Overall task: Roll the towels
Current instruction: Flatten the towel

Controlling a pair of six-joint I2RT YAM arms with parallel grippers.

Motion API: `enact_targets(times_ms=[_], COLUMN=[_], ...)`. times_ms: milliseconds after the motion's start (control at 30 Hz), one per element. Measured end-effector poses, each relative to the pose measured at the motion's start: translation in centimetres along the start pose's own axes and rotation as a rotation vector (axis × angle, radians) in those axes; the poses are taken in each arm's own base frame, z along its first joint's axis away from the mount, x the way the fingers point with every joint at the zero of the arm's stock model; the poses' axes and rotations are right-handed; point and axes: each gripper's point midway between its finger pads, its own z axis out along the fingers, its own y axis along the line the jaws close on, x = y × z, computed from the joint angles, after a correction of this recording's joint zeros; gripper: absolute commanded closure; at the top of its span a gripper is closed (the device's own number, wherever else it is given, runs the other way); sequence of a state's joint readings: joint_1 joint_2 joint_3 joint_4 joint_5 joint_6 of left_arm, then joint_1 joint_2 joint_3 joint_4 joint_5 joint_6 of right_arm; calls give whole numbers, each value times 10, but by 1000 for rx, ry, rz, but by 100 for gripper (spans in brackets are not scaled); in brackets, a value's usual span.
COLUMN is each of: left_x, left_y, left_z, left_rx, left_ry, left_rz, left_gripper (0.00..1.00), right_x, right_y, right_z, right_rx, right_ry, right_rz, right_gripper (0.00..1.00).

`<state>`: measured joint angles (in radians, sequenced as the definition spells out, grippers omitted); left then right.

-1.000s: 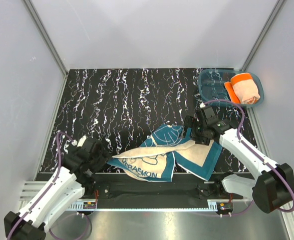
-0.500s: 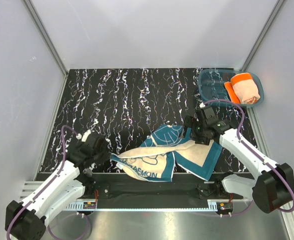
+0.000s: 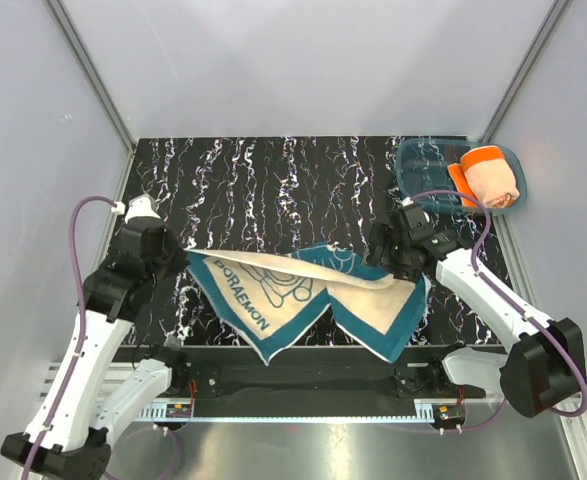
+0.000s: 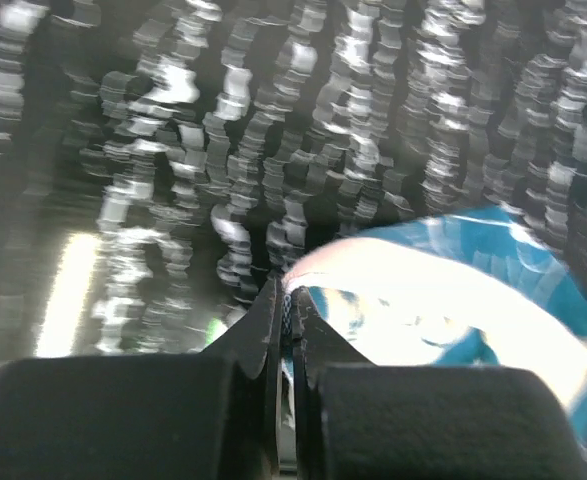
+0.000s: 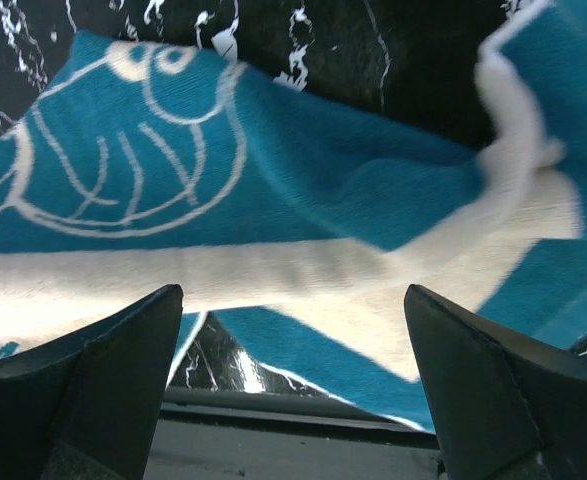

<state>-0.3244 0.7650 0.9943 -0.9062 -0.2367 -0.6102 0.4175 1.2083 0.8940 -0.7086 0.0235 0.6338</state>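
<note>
At the near side of the table [image 3: 273,180], the teal towel [image 3: 303,300] lies between the two arms, half folded, with its cream back turned up across the middle. The left claw [image 4: 285,300] is clenched on the towel's left corner. The right claw [image 5: 291,295] is released, its jaws wide, and hangs just above the towel's right part without gripping it. The step in hand looks like spreading this towel flat before rolling it. To do that well, the left claw should draw the corner low and outward, away from the right arm, so the fold opens rather than dragging the whole cloth. The right claw would do best to come down and pin or pinch the opposite edge, which gives the pull something to work against. The corner should be set down only once the edges lie square, since a skewed start makes a cone. In the far right corner, the orange towel [image 3: 488,178] sits rolled in the tray [image 3: 418,165]. By count: two towels, one tray, two claws.
</note>
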Motion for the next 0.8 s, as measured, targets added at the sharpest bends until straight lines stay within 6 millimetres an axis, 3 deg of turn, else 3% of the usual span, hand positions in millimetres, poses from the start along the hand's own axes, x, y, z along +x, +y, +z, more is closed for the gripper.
enact_targets(times_ms=[300, 400, 600, 700, 733, 800], left_x=[-4, 2, 14, 12, 11, 11], left_y=[75, 78, 74, 72, 71, 70], left_z=[22, 30, 43, 45, 45, 45], left_rx=[-264, -262, -226, -210, -206, -202], left_ry=[62, 104, 154, 139, 136, 133], left_rz=[13, 17, 30, 29, 29, 30], left_gripper=[100, 100, 100, 100, 100, 100], right_x=[-20, -26, -15, -11, -10, -10], right_y=[-26, -36, -42, -45, -46, -47], right_z=[27, 44, 81, 92, 95, 98], right_rx=[71, 93, 124, 136, 141, 140], right_ry=[2, 17, 105, 125, 131, 129], right_rz=[137, 179, 180, 170, 167, 161], right_gripper=[0, 3, 14, 40, 61, 77])
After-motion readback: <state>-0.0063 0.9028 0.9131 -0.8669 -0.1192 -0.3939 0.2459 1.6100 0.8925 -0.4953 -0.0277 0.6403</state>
